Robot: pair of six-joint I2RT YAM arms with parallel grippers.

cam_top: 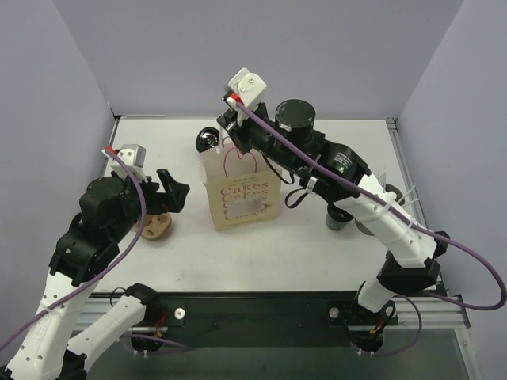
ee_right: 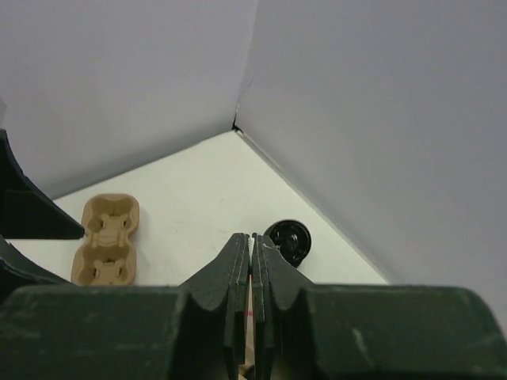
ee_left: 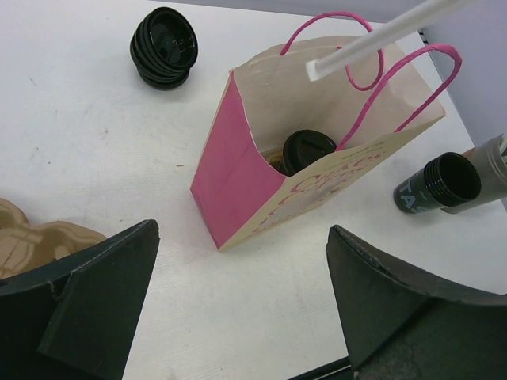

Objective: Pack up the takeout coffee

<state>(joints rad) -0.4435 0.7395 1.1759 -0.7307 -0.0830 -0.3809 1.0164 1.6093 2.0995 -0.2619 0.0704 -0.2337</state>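
A pink paper bag (cam_top: 240, 194) printed "Cakes" stands open in the middle of the table (cam_top: 317, 261). One takeout coffee (ee_left: 307, 150), a small black cup with a black lid, sits inside the bag (ee_left: 238, 178). My right gripper (cam_top: 230, 125) hangs over the bag's far rim. It (ee_right: 252, 237) is shut on a thin white stick (ee_left: 380, 33) that slants over the bag's mouth. My left gripper (cam_top: 175, 195) stands open and empty, left of the bag and high over the table. In the left wrist view its (ee_left: 242, 229) jaws are wide apart, short of the bag's near corner.
A short ribbed black stack (cam_top: 207, 140) (ee_left: 162, 47) (ee_right: 287, 240) lies behind the bag. A brown cardboard cup carrier (cam_top: 154, 227) (ee_left: 32, 233) (ee_right: 107, 237) lies under my left arm. A grey cup (cam_top: 341, 218) stands right of the bag, under my right arm. Purple walls enclose the table.
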